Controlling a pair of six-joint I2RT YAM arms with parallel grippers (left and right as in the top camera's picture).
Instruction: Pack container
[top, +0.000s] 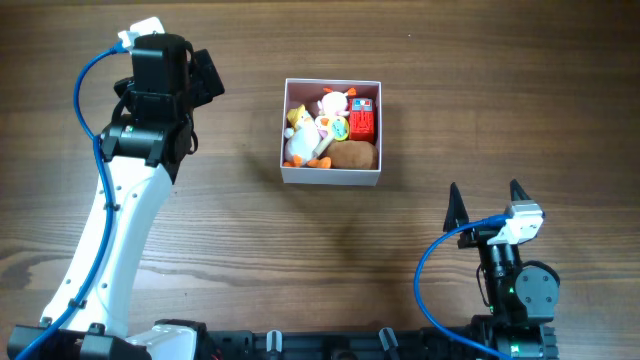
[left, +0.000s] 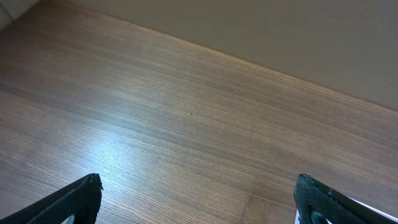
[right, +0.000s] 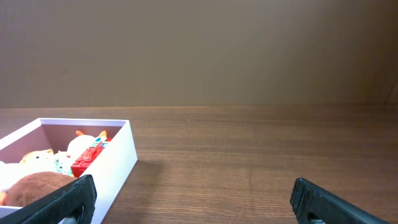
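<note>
Overhead, my left claw (top: 209, 78) and right claw (top: 485, 196) gape wide, empty; the container (top: 332, 177) seems light, thin-walled, so pinch one wall.

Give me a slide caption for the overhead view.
Container packed with toys; left claw and right claw both open, clear of it.

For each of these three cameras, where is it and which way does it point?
Overhead: above the table, looking straight down; container, left arm, right arm show.
Left wrist: angled down at the table surface; open left gripper tips show.
Right wrist: low, level, facing the container; open right gripper tips show.
Shared: overhead and right wrist both see the container.
</note>
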